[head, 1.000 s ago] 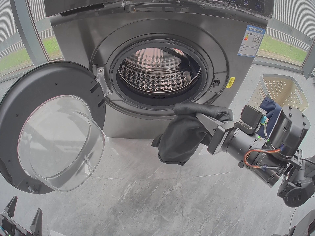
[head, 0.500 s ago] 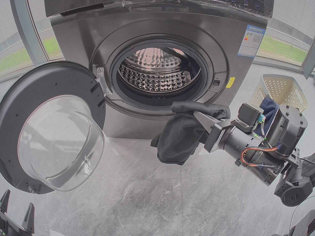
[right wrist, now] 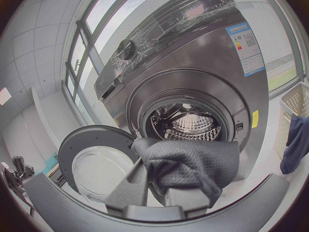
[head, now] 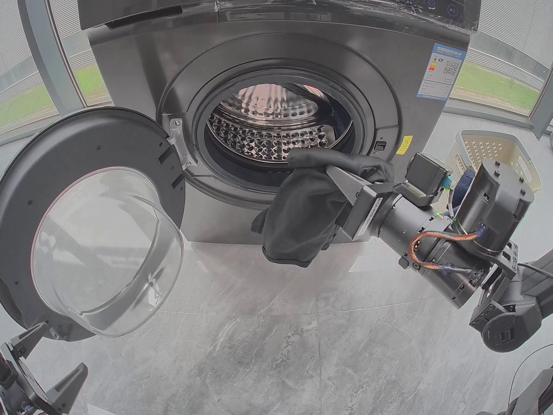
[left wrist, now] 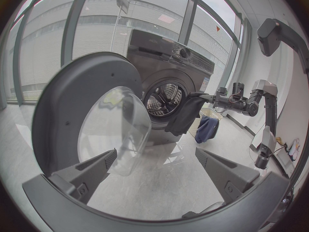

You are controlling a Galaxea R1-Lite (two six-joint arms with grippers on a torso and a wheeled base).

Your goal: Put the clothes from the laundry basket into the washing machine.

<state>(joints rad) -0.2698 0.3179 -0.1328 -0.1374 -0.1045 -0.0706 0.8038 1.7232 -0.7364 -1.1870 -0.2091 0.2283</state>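
Just beside washer rim (head: 282, 71), dark garment (head: 299, 208) hangs.

The drum opening (head: 276, 128) of the washing machine (head: 144, 70) is found just ahead of the right gripper (head: 335, 175), with open passage into the drum. Its lower rim is partly covered by the black garment (head: 296, 214) clamped in that gripper and hanging below it. The open door (head: 86, 220) is swung well off to that gripper's left and stands just ahead of the spread left gripper (left wrist: 155, 150). The laundry basket (head: 501, 151) is set to the right of the right gripper.
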